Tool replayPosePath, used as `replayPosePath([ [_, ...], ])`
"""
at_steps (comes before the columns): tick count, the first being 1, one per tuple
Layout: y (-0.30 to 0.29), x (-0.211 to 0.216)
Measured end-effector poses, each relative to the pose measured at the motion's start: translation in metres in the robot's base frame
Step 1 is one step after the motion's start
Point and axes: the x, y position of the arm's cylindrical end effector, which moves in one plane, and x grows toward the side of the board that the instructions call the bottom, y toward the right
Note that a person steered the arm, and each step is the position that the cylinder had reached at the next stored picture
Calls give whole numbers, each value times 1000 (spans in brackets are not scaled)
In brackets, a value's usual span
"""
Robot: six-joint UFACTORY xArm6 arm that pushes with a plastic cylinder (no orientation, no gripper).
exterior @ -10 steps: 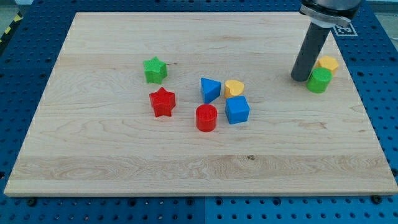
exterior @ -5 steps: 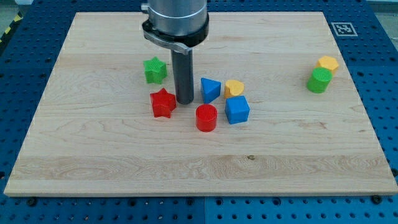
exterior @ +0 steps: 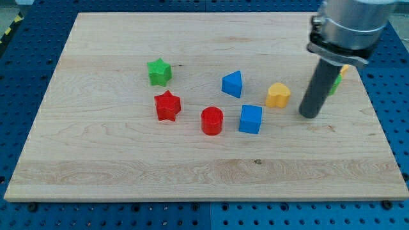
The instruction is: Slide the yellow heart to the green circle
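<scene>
The yellow heart (exterior: 278, 95) lies right of the board's middle. My tip (exterior: 310, 115) stands just to its right, a small gap apart. The green circle (exterior: 335, 84) is mostly hidden behind my rod, only a sliver showing at the upper right. The heart lies left of and slightly below that circle.
A blue triangle (exterior: 232, 84), a blue cube (exterior: 250, 119) and a red cylinder (exterior: 211, 121) lie left of the heart. A red star (exterior: 167, 105) and a green star (exterior: 159, 71) lie further left. A yellow block (exterior: 344, 69) peeks out behind my rod.
My tip swept from beside the red star to the right of the heart. The yellow heart moved right, the blue triangle moved up and right, the blue cube shifted slightly right and down.
</scene>
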Motion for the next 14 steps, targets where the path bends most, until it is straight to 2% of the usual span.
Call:
replayPosePath([
  [1,-1,3],
  [3,-84,1],
  [4,-79,-5],
  [6,-31,-23],
  [7,-31,-25],
  [8,-47,-26],
  [10,-92,-59],
  [11,-83,-65],
  [14,-6,-57],
])
